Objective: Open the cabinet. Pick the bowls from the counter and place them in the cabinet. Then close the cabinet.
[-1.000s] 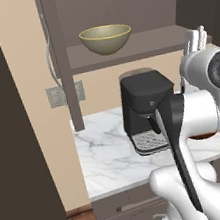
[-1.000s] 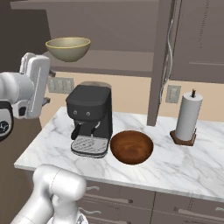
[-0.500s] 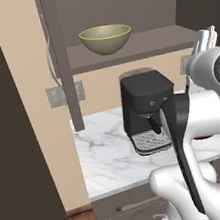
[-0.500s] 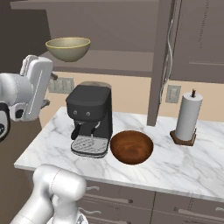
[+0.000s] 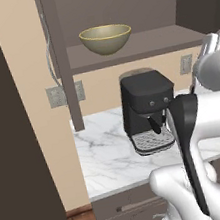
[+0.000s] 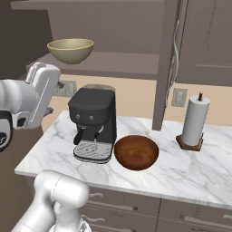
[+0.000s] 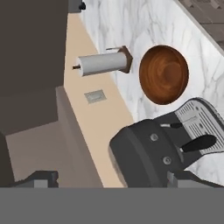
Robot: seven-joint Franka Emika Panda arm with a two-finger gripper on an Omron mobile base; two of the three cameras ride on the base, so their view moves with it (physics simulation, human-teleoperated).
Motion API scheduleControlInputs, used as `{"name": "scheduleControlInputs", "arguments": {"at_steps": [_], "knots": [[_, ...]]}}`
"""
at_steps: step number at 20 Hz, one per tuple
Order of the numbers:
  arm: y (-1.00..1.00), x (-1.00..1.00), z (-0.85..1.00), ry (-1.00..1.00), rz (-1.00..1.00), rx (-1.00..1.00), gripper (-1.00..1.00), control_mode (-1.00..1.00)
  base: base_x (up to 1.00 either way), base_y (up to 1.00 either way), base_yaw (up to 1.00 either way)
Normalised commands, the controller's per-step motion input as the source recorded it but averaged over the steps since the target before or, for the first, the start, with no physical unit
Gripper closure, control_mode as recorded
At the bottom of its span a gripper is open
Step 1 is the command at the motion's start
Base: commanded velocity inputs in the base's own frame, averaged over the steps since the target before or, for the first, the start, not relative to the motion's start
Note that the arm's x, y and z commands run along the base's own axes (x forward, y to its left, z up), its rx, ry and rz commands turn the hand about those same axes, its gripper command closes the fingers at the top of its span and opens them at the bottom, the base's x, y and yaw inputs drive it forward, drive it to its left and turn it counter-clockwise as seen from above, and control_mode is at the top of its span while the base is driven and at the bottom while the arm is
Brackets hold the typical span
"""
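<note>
Jaws (image 7: 107,178) spread wide, holding nothing, raised above the coffee machine (image 7: 162,151) on the counter (image 6: 190,174). Beyond the jaws, past the machine: brown bowl (image 7: 164,75) on the marble, paper towel roll (image 7: 101,64) near it by the wall. Olive bowl (image 5: 106,38) up on the shelf of the cabinet (image 5: 137,46), doors swung open.

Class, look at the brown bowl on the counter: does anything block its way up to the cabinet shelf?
The brown bowl sits beside the coffee machine. The cabinet is open, its shelf bare beside the yellow bowl. Nothing visible blocks a lift; only the coffee machine stands close by.
</note>
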Motion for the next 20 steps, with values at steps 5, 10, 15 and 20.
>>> {"name": "scheduleControlInputs", "arguments": {"at_steps": [5,10,15,20], "knots": [[-0.28,-0.12,-0.47,0.02,0.0,0.08,-1.0,-1.0,0.0,0.0,0.0],[-0.09,0.0,-0.44,0.03,-0.03,0.0,-1.0,-1.0,0.0,0.0,0.0],[0.0,0.0,-0.4,0.0,-0.11,0.0,-1.0,-1.0,0.0,0.0,0.0],[0.0,0.0,-0.21,0.0,-0.06,0.05,-1.0,-1.0,0.0,0.0,0.0]]}}
